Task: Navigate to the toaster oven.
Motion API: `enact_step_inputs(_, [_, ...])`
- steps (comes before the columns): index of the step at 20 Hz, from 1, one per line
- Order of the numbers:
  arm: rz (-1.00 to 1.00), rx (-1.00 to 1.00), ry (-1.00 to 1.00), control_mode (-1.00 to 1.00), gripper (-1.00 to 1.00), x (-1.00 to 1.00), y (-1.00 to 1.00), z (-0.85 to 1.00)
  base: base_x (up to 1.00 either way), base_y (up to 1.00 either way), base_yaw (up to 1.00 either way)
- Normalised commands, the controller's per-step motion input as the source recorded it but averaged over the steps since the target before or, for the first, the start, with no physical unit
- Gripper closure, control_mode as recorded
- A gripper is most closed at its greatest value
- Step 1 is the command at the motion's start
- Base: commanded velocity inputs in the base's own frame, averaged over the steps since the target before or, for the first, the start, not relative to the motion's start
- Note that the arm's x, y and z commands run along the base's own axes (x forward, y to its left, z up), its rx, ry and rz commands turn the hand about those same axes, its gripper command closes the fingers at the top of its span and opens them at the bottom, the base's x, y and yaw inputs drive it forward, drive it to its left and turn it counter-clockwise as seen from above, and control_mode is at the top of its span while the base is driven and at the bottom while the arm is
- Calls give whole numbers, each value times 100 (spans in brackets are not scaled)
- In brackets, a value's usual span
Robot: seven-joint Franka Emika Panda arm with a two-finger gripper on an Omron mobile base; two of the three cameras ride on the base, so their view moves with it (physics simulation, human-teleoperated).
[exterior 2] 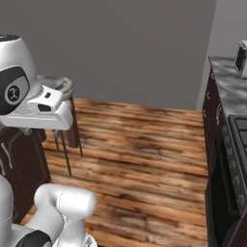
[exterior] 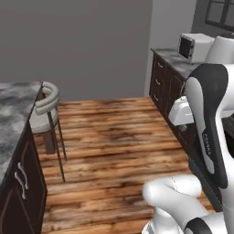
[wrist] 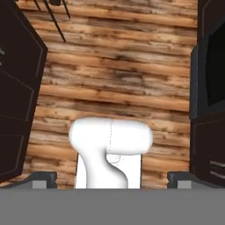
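One toaster oven (exterior: 194,46), white with a dark glass door, upper right of the left base view, on a grey marbled counter (exterior: 176,59) over dark cabinets (exterior: 165,83); its edge shows at the upper right of the right base view. One stool (exterior: 45,109), left of frame, beside a second counter (exterior: 11,114). Wooden floor (exterior: 114,146) between them. Claw (wrist: 112,180): finger tips spread wide apart at the hand view's bottom corners, holding nothing, pointing at the floor.

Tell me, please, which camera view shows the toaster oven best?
The left base view: the toaster oven sits whole on the far counter, its dark door facing us. The right base view catches just its edge at the frame's right border.
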Motion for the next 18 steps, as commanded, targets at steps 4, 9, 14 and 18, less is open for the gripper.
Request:
enact_step_inputs(4, [0, 0, 0, 100, -100, 0, 0, 0, 100, -38, 16])
enact_step_inputs(9, [0, 0, 0, 100, -100, 0, 0, 0, 100, -47, 14])
enact_step_inputs(14, [0, 0, 0, 100, -100, 0, 0, 0, 100, -28, 10])
enact_step_inputs(18, [0, 0, 0, 100, -100, 0, 0, 0, 100, -28, 5])
